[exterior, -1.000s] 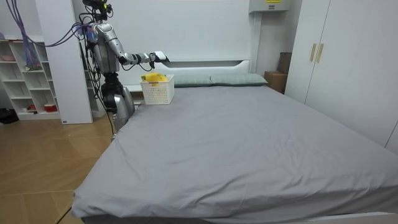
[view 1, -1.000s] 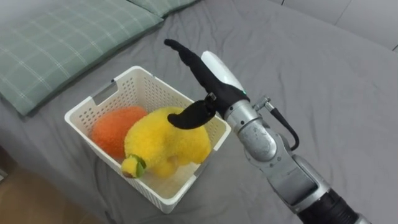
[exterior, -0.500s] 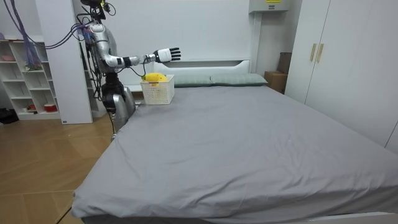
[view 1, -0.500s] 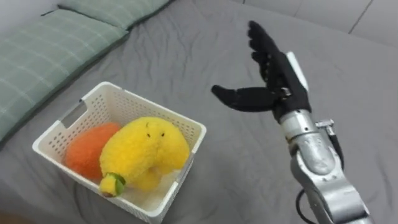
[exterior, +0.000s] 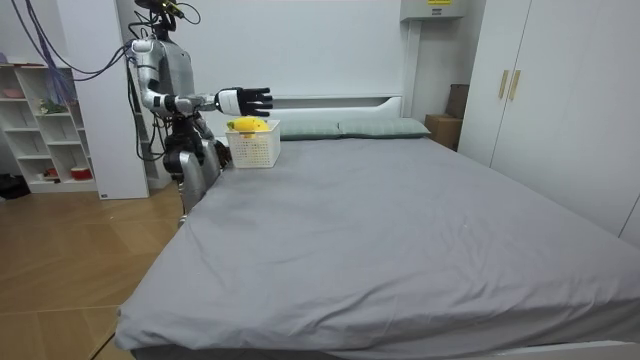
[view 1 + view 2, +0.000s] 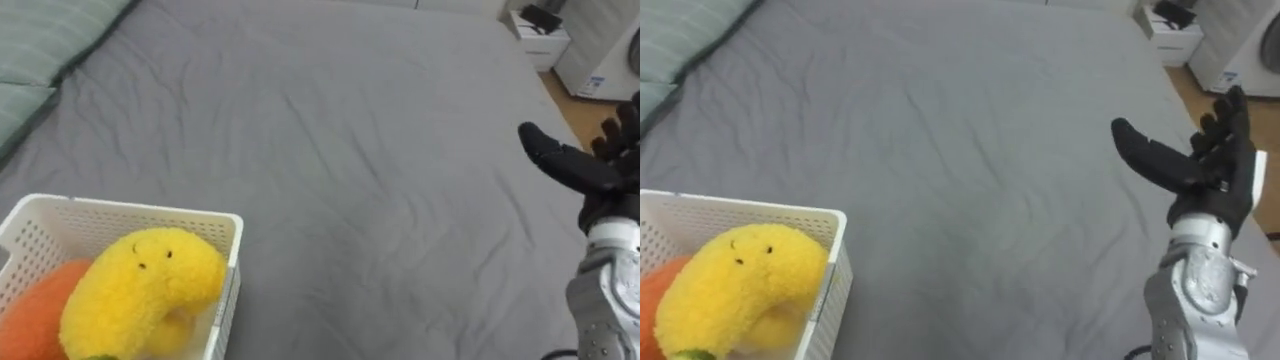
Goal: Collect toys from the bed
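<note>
Yellow plush toy (image 6: 140,285) and orange plush toy (image 6: 25,320) lie inside white basket (image 6: 130,210) on bed (image 6: 330,130). Right hand (image 6: 1213,180) hangs well right of basket, fingers (image 6: 1232,118) spread and straight

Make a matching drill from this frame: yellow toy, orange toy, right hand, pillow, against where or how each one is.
Things:
1. yellow toy
2. orange toy
3. right hand
4. pillow

Places or states:
A. open, held up in the air, holding nothing
B. upper left of the eye view, on the grey bed
C. in the white basket, against its right wall
D. in the basket, partly hidden by another toy

Pairs: 1-C, 2-D, 3-A, 4-B
</note>
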Available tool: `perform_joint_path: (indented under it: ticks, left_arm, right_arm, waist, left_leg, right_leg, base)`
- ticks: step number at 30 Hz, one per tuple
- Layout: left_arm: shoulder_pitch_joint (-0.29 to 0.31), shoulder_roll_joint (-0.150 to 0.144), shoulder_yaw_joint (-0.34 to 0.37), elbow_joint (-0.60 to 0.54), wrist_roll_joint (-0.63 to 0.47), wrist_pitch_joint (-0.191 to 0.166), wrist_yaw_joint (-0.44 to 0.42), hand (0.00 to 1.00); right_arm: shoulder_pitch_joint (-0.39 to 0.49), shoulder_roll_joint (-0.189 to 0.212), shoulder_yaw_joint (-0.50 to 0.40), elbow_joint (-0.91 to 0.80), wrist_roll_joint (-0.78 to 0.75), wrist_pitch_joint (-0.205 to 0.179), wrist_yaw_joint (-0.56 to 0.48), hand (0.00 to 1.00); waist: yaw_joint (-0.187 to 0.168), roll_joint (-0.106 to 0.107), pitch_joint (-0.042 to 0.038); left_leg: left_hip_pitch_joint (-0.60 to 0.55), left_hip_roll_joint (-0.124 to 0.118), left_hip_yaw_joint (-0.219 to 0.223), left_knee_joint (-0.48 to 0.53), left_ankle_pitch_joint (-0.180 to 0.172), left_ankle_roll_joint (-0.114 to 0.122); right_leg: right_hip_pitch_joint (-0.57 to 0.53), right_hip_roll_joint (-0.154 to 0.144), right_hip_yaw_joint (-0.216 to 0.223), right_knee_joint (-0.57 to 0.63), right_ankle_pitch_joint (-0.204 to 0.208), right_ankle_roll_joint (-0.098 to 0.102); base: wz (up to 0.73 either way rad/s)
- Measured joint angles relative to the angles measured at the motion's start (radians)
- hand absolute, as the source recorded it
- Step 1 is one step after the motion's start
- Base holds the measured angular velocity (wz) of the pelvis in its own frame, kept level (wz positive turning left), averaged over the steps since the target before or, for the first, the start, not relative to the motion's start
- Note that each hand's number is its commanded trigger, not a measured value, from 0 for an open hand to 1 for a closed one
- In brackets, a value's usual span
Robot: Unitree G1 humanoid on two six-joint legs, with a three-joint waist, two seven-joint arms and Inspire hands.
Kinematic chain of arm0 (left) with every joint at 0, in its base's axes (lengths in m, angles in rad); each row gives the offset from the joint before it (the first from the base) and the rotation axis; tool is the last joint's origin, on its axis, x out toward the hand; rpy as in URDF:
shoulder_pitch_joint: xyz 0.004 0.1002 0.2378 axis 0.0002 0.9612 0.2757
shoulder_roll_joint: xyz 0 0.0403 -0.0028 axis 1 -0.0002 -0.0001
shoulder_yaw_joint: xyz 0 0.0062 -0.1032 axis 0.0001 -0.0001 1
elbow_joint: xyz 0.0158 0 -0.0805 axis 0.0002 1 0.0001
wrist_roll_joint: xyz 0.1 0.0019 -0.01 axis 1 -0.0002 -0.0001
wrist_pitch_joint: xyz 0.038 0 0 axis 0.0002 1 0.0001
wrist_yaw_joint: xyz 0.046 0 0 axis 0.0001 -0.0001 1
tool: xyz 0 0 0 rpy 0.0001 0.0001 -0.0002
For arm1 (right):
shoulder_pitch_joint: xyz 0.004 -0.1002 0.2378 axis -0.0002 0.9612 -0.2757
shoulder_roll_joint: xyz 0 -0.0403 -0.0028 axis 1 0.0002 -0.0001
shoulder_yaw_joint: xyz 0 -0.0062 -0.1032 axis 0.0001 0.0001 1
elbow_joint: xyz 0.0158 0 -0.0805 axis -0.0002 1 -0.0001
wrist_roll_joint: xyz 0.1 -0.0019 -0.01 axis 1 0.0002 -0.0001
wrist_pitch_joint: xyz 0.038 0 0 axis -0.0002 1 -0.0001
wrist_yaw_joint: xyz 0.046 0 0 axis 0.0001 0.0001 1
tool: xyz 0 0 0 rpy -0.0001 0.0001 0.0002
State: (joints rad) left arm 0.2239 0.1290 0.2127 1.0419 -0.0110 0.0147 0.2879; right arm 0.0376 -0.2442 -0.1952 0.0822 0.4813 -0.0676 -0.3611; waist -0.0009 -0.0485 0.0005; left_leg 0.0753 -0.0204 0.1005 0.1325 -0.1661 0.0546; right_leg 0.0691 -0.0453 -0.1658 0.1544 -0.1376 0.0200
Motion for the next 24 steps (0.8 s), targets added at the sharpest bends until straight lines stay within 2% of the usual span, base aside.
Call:
perform_joint_path:
  ticks: [4,8,10,11,13,18,24]
  left_arm:
    - [0.010,-0.001,-0.001,-0.012,-0.047,0.010,0.007,0.00]
    - [0.014,-0.001,0.008,0.001,-0.069,0.011,0.015,0.00]
    - [0.016,-0.003,0.008,0.002,-0.078,0.011,0.015,0.00]
    - [0.017,-0.004,0.009,0.003,-0.088,0.011,0.015,0.00]
    - [0.017,-0.005,0.018,0.027,-0.097,0.009,0.010,0.00]
    - [0.021,-0.005,0.040,0.059,-0.094,0.008,-0.008,0.00]
    - [0.025,-0.006,0.042,0.076,-0.074,0.010,-0.012,0.00]
  right_arm:
    - [0.053,0.004,-0.043,0.148,0.113,0.003,-0.014,0.00]
    - [0.103,0.018,-0.067,0.329,0.140,0.000,-0.013,0.00]
    - [0.133,0.029,-0.081,0.510,0.143,-0.004,-0.006,0.00]
    - [0.142,0.037,-0.089,0.548,0.143,-0.003,-0.004,0.00]
    - [0.172,0.055,-0.106,0.728,0.138,-0.003,0.020,0.00]
    - [0.217,0.075,-0.102,1.005,0.085,0.014,0.109,0.00]
    - [0.213,0.086,-0.041,1.204,-0.080,0.074,0.215,0.00]
  waist:
    - [-0.026,0.005,0.0009]
    - [-0.045,0.009,0.0023]
    - [-0.051,0.012,0.0032]
    - [-0.053,0.014,0.0031]
    - [-0.062,0.020,0.0008]
    - [-0.074,0.021,0.0019]
    - [-0.070,0.029,0.0048]
  left_leg:
    - [-0.006,0.006,0.015,0.001,-0.005,-0.001]
    - [-0.006,0.010,0.028,0.001,-0.007,-0.005]
    - [0.000,0.010,0.031,0.000,-0.008,-0.005]
    - [0.000,0.010,0.031,0.000,-0.008,-0.005]
    - [0.001,0.011,0.032,-0.001,-0.010,-0.005]
    - [0.008,0.010,0.034,0.003,-0.017,-0.006]
    - [0.030,0.009,0.040,0.001,-0.018,-0.007]
  right_leg:
    - [-0.017,0.006,0.027,0.003,0.001,-0.002]
    - [-0.017,0.011,0.035,0.002,0.002,-0.004]
    - [-0.017,0.012,0.039,0.001,0.002,-0.004]
    - [-0.017,0.012,0.040,0.001,0.002,-0.004]
    - [-0.012,0.013,0.047,0.001,0.002,-0.004]
    - [-0.013,0.014,0.063,0.007,-0.008,-0.003]
    - [-0.006,0.014,0.074,0.017,-0.017,-0.003]
  base:
    - [-0.12]
    - [-0.09]
    - [-0.02]
    - [-0.06]
    - [-0.07]
    - [-0.07]
    - [-0.04]
